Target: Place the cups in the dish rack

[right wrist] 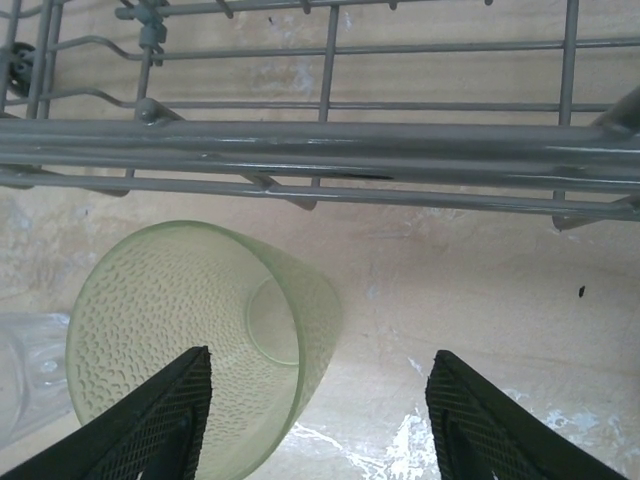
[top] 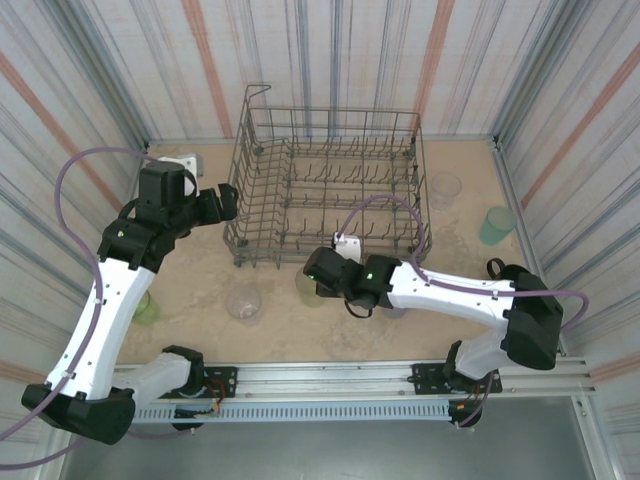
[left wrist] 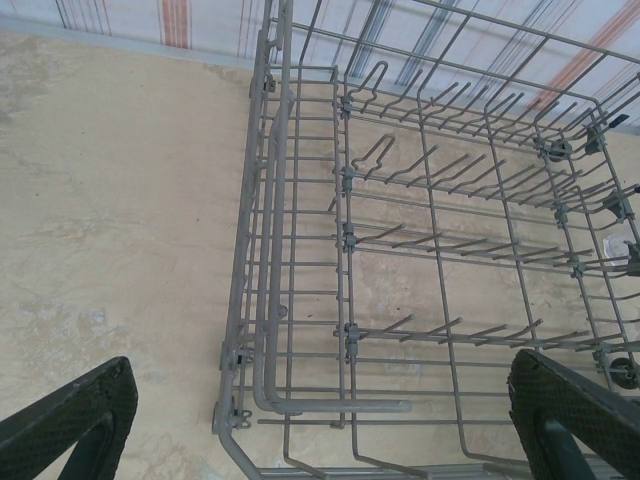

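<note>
- Striped panel walls close off three sides of a sandy table (top: 200,270); bare surface is left to the left of the dish rack (top: 330,190) and in front of it.
- Dish rack: set at far centre, open top upward, long axis left to right, tine rows upright and unloaded.
- Olive-yellow cup (right wrist: 190,340): placed on the table just before the rack's near rail, mouth turned toward the right wrist camera, base seen through it.
- Clear cup (top: 245,300): just left of the olive-yellow one.
- Teal cup (top: 497,225) and a second clear cup (top: 445,188): right of the rack.
- Bright green cup (top: 147,308): by the left arm.
- Right gripper (right wrist: 320,420): fingers spread, one overlapping the olive-yellow cup's rim, nothing pinched.
- Left gripper (left wrist: 320,430): fingers spread wide, held over the rack's left end.
</note>
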You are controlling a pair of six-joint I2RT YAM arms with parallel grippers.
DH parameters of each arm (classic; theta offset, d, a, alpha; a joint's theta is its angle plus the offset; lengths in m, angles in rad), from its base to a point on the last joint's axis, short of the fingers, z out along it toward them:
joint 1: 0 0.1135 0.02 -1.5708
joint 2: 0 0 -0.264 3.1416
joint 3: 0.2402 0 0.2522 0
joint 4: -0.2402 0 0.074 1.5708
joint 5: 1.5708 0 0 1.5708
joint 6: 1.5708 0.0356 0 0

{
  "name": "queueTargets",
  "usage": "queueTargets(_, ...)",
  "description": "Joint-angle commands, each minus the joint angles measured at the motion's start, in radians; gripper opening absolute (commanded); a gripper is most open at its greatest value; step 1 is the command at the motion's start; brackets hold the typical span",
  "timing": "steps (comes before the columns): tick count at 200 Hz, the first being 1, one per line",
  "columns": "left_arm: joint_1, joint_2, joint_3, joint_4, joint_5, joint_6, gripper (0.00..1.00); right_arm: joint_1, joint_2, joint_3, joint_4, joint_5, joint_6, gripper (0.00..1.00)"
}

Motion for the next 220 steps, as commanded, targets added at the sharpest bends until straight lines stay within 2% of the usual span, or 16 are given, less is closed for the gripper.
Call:
queueTargets(1, -0.004, -0.006, -0.013, -0.021, 0.005, 0.015, 0.99, 0.009, 0.026, -0.011, 0.009, 0.017, 0.035, 0.58)
queueTargets(17, -0.004, -0.005, -0.016, -0.019, 0.009, 0.014, 0.99, 0.006, 0.037, -0.012, 0.017, 0.011, 0.035, 0.55)
queueTargets(57, -0.004, -0.005, -0.020, -0.017, 0.012, 0.012, 0.99, -0.007, 0.069, -0.009, 0.021, -0.006, 0.033, 0.37)
queueTargets(70, -0.004, -0.006, -0.019, -0.018, 0.012, 0.009, 0.99, -0.016, 0.079, -0.007, 0.027, -0.020, 0.035, 0.35)
queueTargets(144, -0.004, -0.004, -0.026, -0.016, 0.012, 0.012, 0.99, -0.013, 0.111, -0.007, 0.029, -0.027, 0.034, 0.35)
queueTargets(220, -0.004, 0.014, -0.001, -0.017, 0.019, 0.012, 0.99, 0.072, 0.024, 0.075, -0.098, 0.115, 0.024, 0.42)
